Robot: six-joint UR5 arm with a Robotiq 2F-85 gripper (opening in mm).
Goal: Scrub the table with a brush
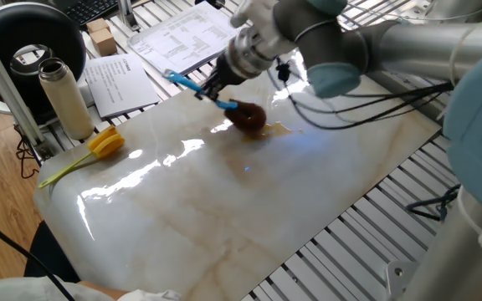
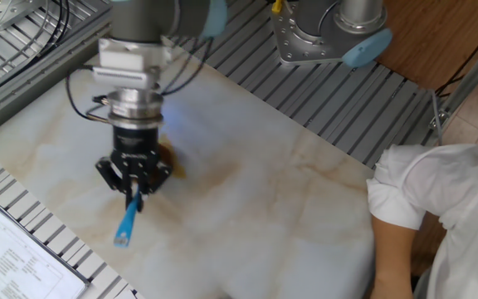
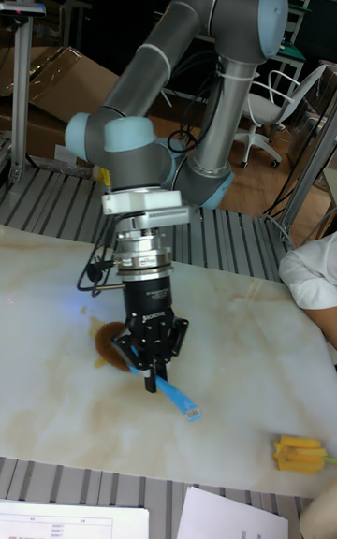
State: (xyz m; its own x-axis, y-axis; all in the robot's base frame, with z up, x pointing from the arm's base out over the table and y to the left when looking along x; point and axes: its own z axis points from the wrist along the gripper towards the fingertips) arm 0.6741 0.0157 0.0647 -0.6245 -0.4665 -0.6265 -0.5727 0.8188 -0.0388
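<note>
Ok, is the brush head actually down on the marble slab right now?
Touching. In one fixed view the brush's brown head sits flat on the table by the amber smear, no gap beneath; the gripper is clamped on the blue handle.

Pincer [image 2: 133, 187] clamped on blue-handled brush [image 2: 127, 221] over amber-stained marble table [image 2: 264, 208].

In the other fixed view the gripper [image 2: 132, 188] partly hides the brush [image 2: 126, 223] head; the blue handle shows. In one fixed view the gripper [image 1: 210, 89] is motion-blurred, but the fingers' grip can be read. The tulip [image 3: 304, 454] is cut by the tall view's right edge. The papers [image 1: 187, 38] carry print too small to read. The table [image 2: 305, 224] runs off the bottom edge.
</note>
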